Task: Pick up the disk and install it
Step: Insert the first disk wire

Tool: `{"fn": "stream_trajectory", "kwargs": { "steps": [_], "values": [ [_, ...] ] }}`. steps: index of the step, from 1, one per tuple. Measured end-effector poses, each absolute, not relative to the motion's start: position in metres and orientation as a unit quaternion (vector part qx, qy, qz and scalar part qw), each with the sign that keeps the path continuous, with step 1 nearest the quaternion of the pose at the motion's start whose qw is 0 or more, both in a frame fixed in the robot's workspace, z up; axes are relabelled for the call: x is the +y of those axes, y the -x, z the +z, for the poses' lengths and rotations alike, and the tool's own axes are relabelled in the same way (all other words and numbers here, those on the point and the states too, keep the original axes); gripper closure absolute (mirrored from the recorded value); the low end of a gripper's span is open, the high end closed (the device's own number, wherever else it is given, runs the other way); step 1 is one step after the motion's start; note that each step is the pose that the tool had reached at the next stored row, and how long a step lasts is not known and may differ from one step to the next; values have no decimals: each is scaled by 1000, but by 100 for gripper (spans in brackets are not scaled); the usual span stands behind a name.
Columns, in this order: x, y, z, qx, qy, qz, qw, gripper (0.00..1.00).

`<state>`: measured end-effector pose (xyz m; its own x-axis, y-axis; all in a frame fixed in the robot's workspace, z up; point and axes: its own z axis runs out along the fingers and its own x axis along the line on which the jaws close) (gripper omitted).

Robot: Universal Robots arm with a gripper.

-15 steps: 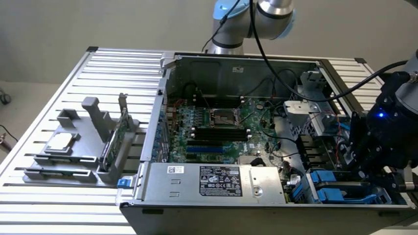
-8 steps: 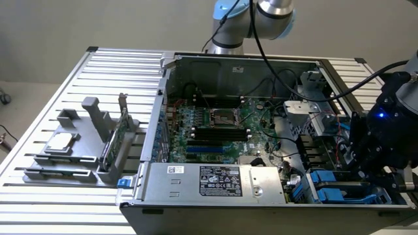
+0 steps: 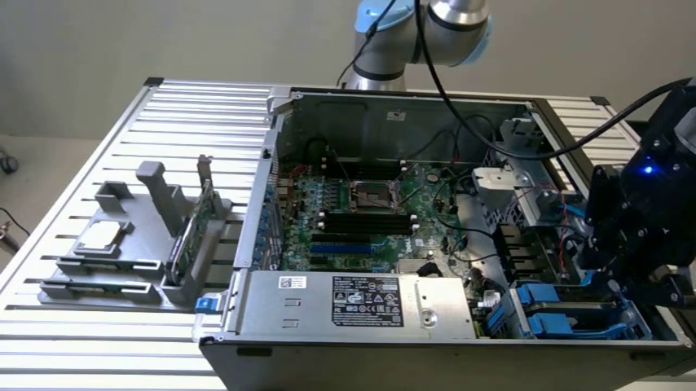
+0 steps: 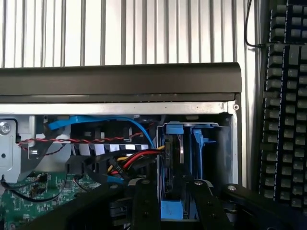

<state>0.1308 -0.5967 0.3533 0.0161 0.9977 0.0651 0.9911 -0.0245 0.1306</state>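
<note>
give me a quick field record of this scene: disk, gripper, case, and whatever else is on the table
disk: blue-framed disk standing on edge in the blue drive bay at the case's corner
gripper: gripper right over the disk, fingers on either side of it, not visibly clamping
case: open computer case lying on its side, motherboard exposed
power supply: silver box along the near edge
table: slatted metal table
parts holder: grey rack at the exterior view's left
keyboard: keyboard beside the case
</note>
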Motion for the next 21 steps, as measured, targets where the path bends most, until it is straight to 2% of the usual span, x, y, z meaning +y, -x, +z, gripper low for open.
{"fn": "stream_trajectory", "kwargs": {
  "steps": [13, 21],
  "values": [
    [-596, -110, 381, 698, -712, 70, 24, 68],
    [-595, -107, 382, 698, -712, 70, 24, 68]
  ]
}}
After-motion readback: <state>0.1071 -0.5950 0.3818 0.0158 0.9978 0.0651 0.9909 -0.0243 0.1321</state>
